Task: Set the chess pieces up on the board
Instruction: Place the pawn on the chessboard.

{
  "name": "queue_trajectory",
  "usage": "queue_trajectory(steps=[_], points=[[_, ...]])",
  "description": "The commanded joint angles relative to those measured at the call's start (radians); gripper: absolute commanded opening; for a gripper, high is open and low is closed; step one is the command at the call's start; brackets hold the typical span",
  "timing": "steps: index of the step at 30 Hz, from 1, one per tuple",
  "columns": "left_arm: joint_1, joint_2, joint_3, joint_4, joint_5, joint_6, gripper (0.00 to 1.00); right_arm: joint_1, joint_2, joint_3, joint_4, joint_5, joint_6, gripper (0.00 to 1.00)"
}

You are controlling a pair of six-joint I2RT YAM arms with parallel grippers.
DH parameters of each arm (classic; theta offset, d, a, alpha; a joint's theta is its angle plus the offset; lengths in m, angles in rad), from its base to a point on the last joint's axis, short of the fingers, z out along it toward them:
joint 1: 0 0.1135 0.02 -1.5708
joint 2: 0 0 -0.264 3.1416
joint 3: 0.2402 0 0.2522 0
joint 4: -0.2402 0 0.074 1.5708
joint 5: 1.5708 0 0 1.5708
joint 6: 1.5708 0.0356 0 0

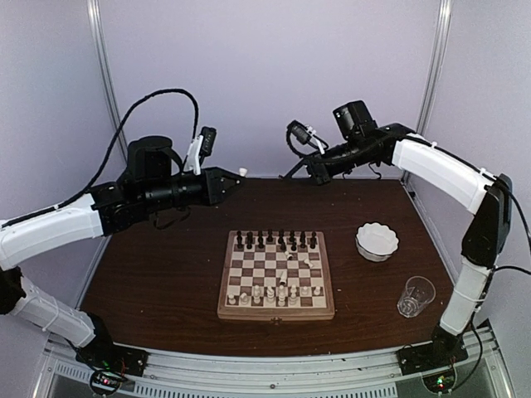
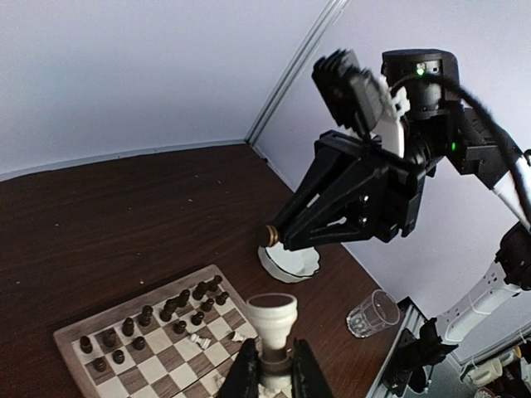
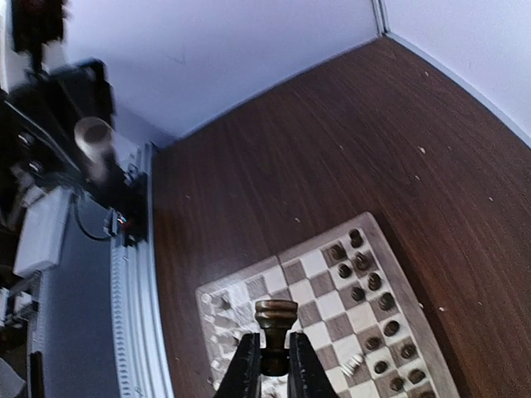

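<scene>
Chess pieces mostly stand on the board, but my left gripper pinches a white piece and my right gripper pinches a dark piece high up, so I should lower each slowly, straight onto its own empty square.

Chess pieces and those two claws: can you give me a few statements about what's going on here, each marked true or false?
1. The left gripper grips a cream-white piece. True.
2. The right gripper is empty. False: it is shut on a dark brown piece.
3. The white bowl sits on the board. False: it stands on the table to the right of the board, apart from it.
4. A clear glass stands upright on the table. True.
</scene>
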Motion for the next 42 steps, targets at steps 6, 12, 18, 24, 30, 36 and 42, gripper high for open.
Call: queue_trajectory(steps=[6, 12, 18, 24, 30, 36, 42], points=[[0.028, -0.201, -0.076, -0.226, -0.222, 0.117, 0.00, 0.155, 0.280, 0.330, -0.652, 0.632, -0.574, 0.05], [0.029, -0.272, -0.111, -0.261, -0.256, 0.127, 0.01, 0.240, 0.407, 0.436, -0.718, 0.798, -0.643, 0.05], [0.029, -0.299, -0.141, -0.262, -0.254, 0.124, 0.01, 0.299, 0.489, 0.493, -0.716, 0.897, -0.671, 0.05], [0.029, -0.309, -0.155, -0.266, -0.246, 0.122, 0.01, 0.335, 0.527, 0.506, -0.686, 0.988, -0.706, 0.06], [0.030, -0.316, -0.169, -0.260, -0.243, 0.119, 0.01, 0.351, 0.566, 0.535, -0.667, 1.020, -0.735, 0.06], [0.029, -0.325, -0.188, -0.252, -0.238, 0.103, 0.01, 0.368, 0.602, 0.560, -0.643, 1.060, -0.766, 0.06], [0.029, -0.338, -0.196, -0.255, -0.236, 0.095, 0.01, 0.372, 0.638, 0.585, -0.628, 1.097, -0.787, 0.07]])
